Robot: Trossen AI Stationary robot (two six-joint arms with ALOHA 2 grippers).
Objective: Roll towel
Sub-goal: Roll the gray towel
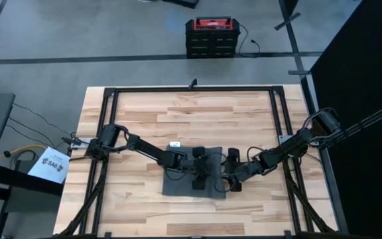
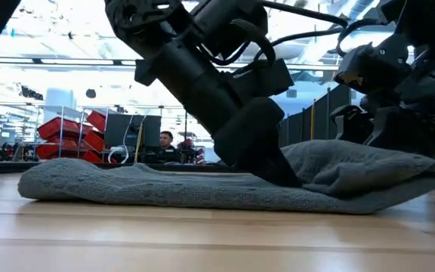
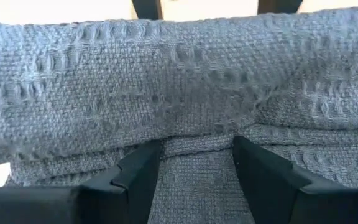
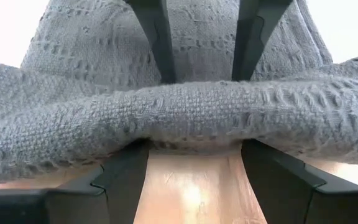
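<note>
Lying near the front middle of the counter (image 1: 144,106), the towel (image 1: 188,182) is a dark grey cloth of coarse, ribbed weave, soft and slack, spread flat at one side and raised into a thick fold along the side nearer the right arm. Left gripper (image 1: 199,174): set on the towel's middle, fingers (image 3: 138,174) spread, dark and angular, resting on the flat cloth just before the raised fold. Right gripper (image 1: 229,179): at the towel's edge, fingers (image 4: 126,174) spread, lying low on the wood with the folded edge draped across them; the left arm's two fingers show beyond that fold. Small white tag (image 1: 175,144): on the counter just past the towel's far edge. Counter: pale wood planks in butcher-block pattern, smooth with a light sheen, bounded by a black metal frame (image 1: 191,89). Floor: grey, smooth, crossed by dark tape lines. Red and black case (image 1: 211,36): stacked, on the floor beyond the counter, a cable at its side. White printed sheet (image 1: 52,164): at the counter's left, near loose cables. Dark panel (image 1: 360,79): at the right. Room behind, seen from the low view: bright ceiling lights, red bins (image 2: 70,128) on shelving, a seated person (image 2: 166,143) in the distance.
</note>
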